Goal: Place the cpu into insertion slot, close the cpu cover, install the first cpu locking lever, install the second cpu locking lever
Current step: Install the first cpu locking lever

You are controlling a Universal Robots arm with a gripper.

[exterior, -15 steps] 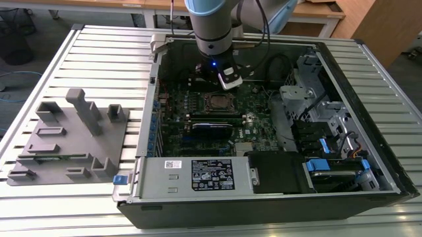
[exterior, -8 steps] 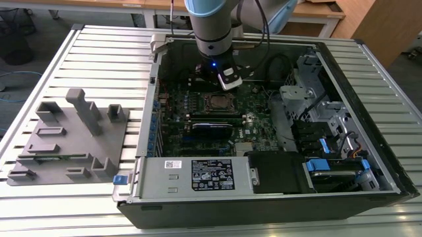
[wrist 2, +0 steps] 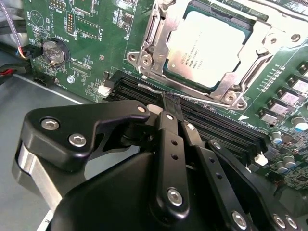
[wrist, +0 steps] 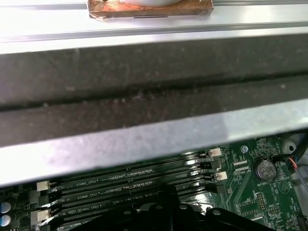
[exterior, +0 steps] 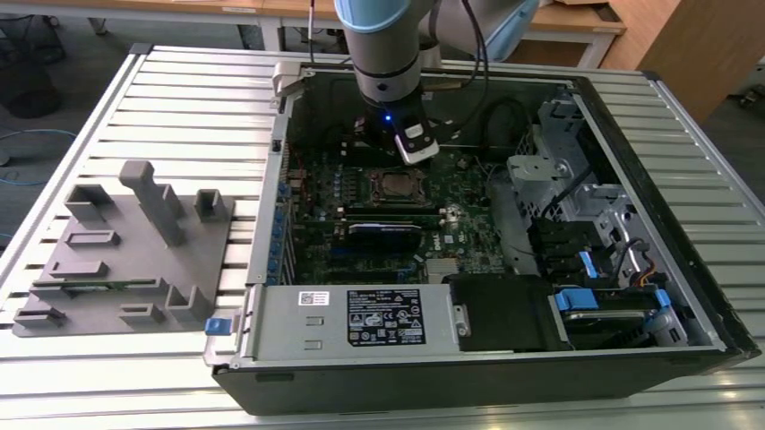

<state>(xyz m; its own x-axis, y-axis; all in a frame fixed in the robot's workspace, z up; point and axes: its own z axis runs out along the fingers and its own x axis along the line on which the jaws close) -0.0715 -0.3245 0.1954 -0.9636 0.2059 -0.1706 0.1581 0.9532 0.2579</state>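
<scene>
While your arm reaches down into the open computer case point(exterior: 705, 296), the gripper point(exterior: 413, 154) hangs just beyond the far edge of the insertion slot point(exterior: 393, 184) on the motherboard point(exterior: 467, 242). In the second wrist view the cpu point(wrist 2: 209, 48) lies flat in that slot, silver top up, and the cpu cover point(wrist 2: 149, 36) is folded down around it, its window framing the chip. You can see the gripper point(wrist 2: 171, 103) with its fingers point(wrist 2: 168, 130) drawn together, no gap between them, the tips right at a thin locking lever point(wrist 2: 149, 87) that runs along the socket's edge beside the memory slots point(wrist 2: 216, 127). Whether the lever is pinched or only touched, you cannot tell. A coin battery point(wrist 2: 53, 50) sits well apart on the board. On the slatted table point(exterior: 179, 98), at the exterior view's left, a grey fixture point(exterior: 120, 251) stands beside the case.
</scene>
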